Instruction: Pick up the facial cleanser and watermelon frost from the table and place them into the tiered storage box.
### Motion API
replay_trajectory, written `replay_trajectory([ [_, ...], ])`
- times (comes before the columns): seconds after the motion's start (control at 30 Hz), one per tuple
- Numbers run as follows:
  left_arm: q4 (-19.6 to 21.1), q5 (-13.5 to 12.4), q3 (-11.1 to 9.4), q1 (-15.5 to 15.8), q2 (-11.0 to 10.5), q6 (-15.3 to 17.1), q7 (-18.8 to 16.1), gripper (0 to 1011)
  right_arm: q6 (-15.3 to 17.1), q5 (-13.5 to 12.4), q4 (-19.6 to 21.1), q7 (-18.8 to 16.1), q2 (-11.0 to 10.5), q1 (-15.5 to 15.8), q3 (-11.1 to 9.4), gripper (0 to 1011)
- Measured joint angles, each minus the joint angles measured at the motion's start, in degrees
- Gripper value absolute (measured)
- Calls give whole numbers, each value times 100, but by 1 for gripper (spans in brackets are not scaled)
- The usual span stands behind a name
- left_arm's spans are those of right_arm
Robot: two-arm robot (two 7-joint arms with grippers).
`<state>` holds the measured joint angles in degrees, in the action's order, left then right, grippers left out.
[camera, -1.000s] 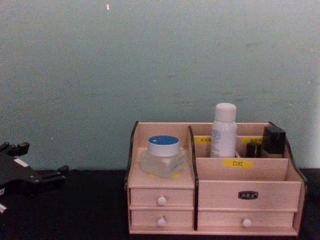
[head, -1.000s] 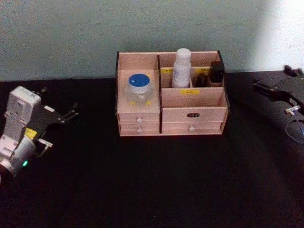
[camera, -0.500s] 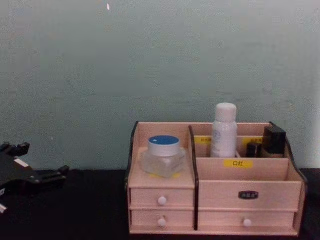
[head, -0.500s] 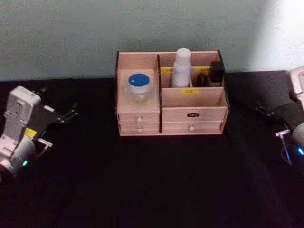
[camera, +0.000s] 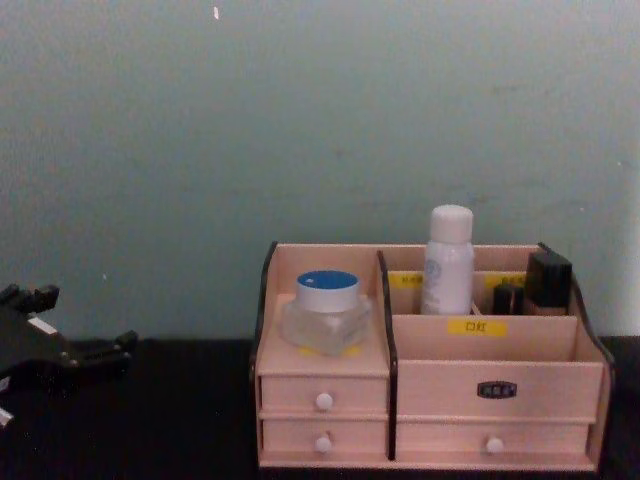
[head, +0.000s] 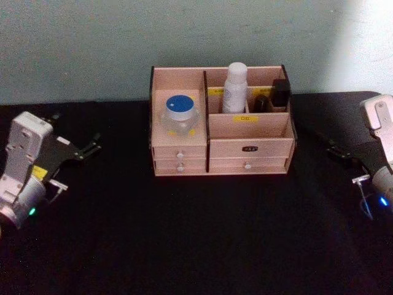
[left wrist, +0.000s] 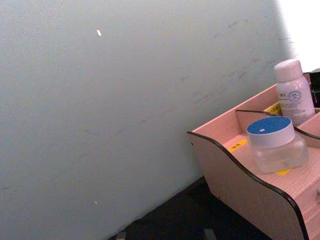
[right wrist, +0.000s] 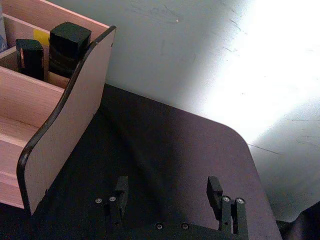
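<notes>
Grippers first: your right gripper [right wrist: 170, 195] sits over the black table [head: 202, 233] just off the right end of the tiered storage box [head: 220, 120], its jaws spread apart with nothing between them. Your left gripper [head: 86, 147] is parked well to the left of the box, prongs parted and empty too. Inside the box, you see a clear jar with a blue lid [head: 180, 114] in the left compartment and a white bottle [head: 234, 88] standing upright in the rear right section, beside two small dark containers [head: 275, 95].
</notes>
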<state>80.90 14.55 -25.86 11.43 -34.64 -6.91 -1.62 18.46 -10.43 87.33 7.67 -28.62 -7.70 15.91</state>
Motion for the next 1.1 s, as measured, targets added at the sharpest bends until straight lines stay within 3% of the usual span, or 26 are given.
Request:
replay_trajectory([
  [1.1,0,0,0,0,0,0,0,1001,-12,-7,29,17,-8,9,-8,1003],
])
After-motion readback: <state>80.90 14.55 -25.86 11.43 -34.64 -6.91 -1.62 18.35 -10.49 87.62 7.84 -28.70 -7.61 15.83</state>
